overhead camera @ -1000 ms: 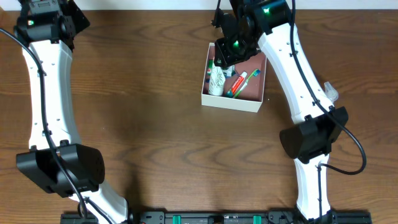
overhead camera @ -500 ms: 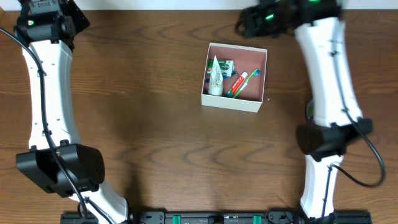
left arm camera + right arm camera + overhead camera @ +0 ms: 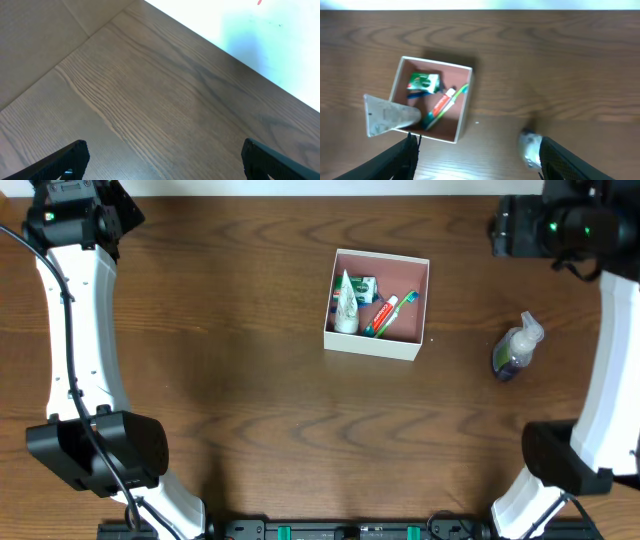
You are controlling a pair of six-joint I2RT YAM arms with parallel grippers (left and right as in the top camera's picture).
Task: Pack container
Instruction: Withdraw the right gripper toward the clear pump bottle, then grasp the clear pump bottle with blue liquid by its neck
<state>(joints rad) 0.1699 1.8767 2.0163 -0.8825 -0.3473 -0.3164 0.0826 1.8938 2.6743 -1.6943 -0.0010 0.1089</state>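
The container (image 3: 370, 345) is a shallow square box with white walls and a pink floor, at the table's back middle. Inside lie a white tube (image 3: 346, 302), a small green pack (image 3: 367, 288), a red toothpaste tube and a green toothbrush. My right gripper (image 3: 477, 159) is open and holds nothing; it hangs high over the table, to the right of the container (image 3: 465, 110). A clear pump bottle (image 3: 516, 348) stands on the wood right of the box, blurred near the right finger in the right wrist view. My left gripper (image 3: 162, 160) is wide open over bare wood at the far left.
The left arm (image 3: 75, 330) runs along the table's left side and the right arm (image 3: 610, 360) along its right side. The table's back edge (image 3: 225, 47) meets a pale wall. A black rail (image 3: 350, 530) lines the front edge.
The right arm has swung from over the container to the back right corner, and its jaws have widened. The pump bottle now shows in full. The left arm has not moved.
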